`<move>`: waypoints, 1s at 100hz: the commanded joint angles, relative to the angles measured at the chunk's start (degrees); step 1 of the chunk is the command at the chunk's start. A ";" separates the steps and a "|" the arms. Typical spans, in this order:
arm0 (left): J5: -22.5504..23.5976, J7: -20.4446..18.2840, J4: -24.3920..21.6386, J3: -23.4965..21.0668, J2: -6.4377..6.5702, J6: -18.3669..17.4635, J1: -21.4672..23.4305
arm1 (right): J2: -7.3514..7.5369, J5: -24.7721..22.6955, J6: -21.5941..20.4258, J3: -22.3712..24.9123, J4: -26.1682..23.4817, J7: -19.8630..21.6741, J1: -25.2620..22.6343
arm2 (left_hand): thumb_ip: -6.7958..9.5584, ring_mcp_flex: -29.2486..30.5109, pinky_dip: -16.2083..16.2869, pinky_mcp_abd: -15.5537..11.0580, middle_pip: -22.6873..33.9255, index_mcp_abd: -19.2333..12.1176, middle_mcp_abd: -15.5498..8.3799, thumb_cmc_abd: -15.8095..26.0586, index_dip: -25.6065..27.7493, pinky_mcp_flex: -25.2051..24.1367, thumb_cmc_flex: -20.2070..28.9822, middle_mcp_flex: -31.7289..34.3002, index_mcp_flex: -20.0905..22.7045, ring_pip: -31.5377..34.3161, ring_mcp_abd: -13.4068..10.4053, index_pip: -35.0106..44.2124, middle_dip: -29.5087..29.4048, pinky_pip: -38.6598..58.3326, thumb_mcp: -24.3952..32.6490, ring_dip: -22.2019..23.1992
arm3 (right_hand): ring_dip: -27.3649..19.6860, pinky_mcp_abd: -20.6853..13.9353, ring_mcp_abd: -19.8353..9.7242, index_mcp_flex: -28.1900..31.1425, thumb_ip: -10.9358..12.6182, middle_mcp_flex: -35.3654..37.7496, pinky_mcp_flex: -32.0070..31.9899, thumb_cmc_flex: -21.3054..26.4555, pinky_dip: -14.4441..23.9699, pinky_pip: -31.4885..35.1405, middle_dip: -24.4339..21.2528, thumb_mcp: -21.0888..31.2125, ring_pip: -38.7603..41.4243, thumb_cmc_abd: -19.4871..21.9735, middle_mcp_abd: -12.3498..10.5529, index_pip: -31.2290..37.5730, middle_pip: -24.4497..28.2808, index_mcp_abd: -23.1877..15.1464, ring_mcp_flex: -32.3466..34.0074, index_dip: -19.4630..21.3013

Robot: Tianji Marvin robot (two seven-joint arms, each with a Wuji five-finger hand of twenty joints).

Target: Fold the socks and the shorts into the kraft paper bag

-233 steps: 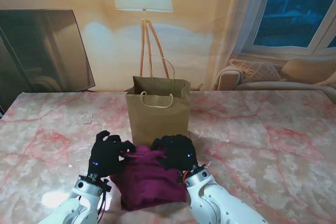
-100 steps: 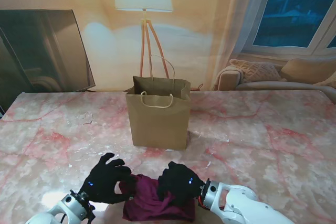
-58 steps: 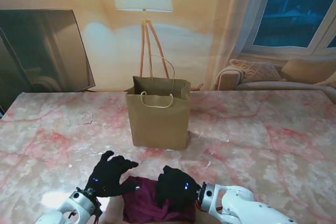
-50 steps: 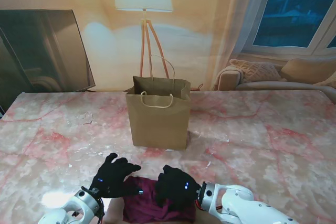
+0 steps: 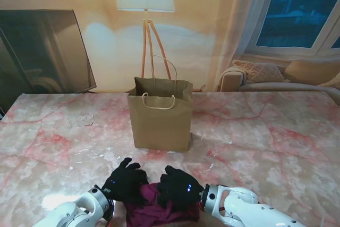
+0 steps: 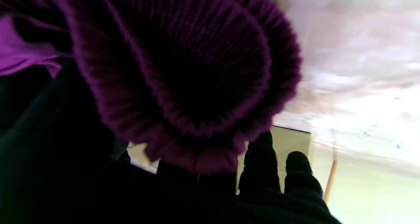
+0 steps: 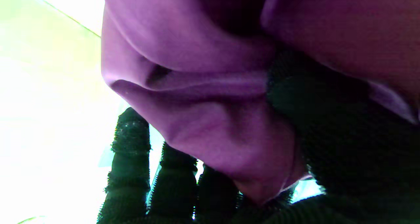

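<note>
Stand view: both hands sit on the shorts at the near edge of the table, close to each other.
Shorts: a bunched purple heap, nearer to me than the bag and apart from it, with bare marble between.
Left hand: black glove, fingers curled down onto the left part of the cloth; it does not grip the fabric yet.
Left wrist view: a ribbed, dark purple waistband bulges over the palm, with two fingertips showing past it and the bag's tan side beyond.
Right hand: black glove, fingers closed over the right part of the heap.
Right wrist view: smooth purple folds are gathered against the palm, the thumb pressed into them, other fingers reaching past the cloth.
Bag: upright at mid table, mouth open, rope handles up.
Socks: cannot tell where they are.
Lamp: behind the bag, off the table.
</note>
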 commanded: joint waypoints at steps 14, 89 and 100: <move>-0.81 -0.55 1.87 1.82 0.13 -1.14 -1.18 | 0.38 -0.71 0.42 0.63 -0.68 -0.12 -0.98 | -1.92 5.66 4.67 -2.73 1.87 -18.71 -2.38 -6.37 17.48 -0.26 11.48 10.74 2.32 3.53 -1.10 22.22 -0.74 2.29 9.91 0.24 | 1.96 -0.69 -1.44 2.15 0.69 -1.27 0.09 0.39 2.91 0.29 0.15 1.99 2.20 1.75 -1.59 3.00 0.50 -3.60 -0.90 0.29; -2.69 17.06 0.99 -4.05 -2.89 -2.18 3.99 | -1.63 -2.30 -5.52 25.92 -12.97 7.03 -18.61 | -1.87 51.15 0.88 6.20 2.12 -17.08 -10.57 -9.42 42.98 35.83 21.73 37.36 1.78 23.17 -0.90 41.20 22.70 61.92 27.21 5.71 | -19.78 0.26 -0.30 -22.56 9.32 -10.11 -2.89 -17.36 -6.73 -14.51 -25.64 -3.58 -23.15 6.15 3.79 -22.66 -15.27 22.06 -1.75 9.73; -1.57 18.57 -3.05 -7.37 -3.14 -1.57 7.16 | -2.42 -0.84 -5.38 29.52 -14.34 8.85 -20.78 | -1.79 51.90 -0.36 5.91 2.26 -16.85 -10.47 -9.47 43.11 37.43 21.97 37.18 1.95 23.38 -1.03 41.14 23.23 62.54 27.27 5.11 | -23.91 0.14 0.28 -23.28 9.67 -9.97 -4.01 -17.75 -10.94 -18.41 -27.82 -5.09 -27.71 8.26 4.30 -22.87 -17.36 22.82 -1.07 9.25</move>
